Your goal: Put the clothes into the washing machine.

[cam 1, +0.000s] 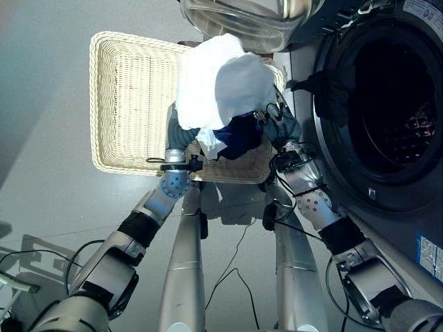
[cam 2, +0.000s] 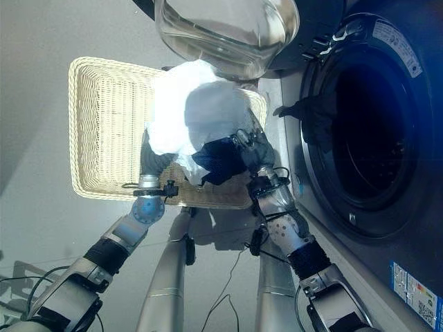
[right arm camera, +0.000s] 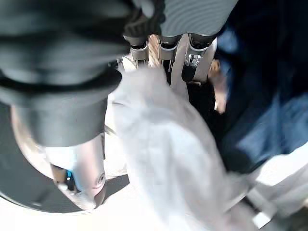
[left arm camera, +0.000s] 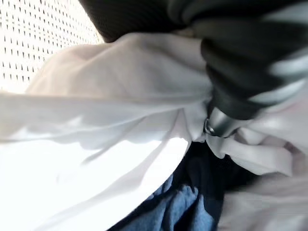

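Both hands are up on the laundry bundle, lifted clear above the wicker basket (cam 1: 124, 104). The left hand (cam 1: 178, 133) sits under the near left edge of the white cloth (cam 1: 208, 83), its dark ribbed cover pressed into the folds; in its own wrist view the cover is buried in white fabric and the fingers are hidden, so whether they are curled or straight cannot be told. The right hand (cam 1: 282, 126) is on the other side, just beside the washing machine's drum opening (cam 1: 394, 104), and its silver fingers (right arm camera: 185, 57) run down into the cloth, wrapped in among white and dark blue fabric, spread wide open. The dark blue garment (cam 1: 241, 135) hangs between the two hands, beneath the white cloth. The washer's glass door (cam 2: 228, 31) stands open just beyond the bundle, past the fingertips. A dark piece of cloth (cam 1: 329, 90) already hangs at the drum's rim, just beyond the right hand.
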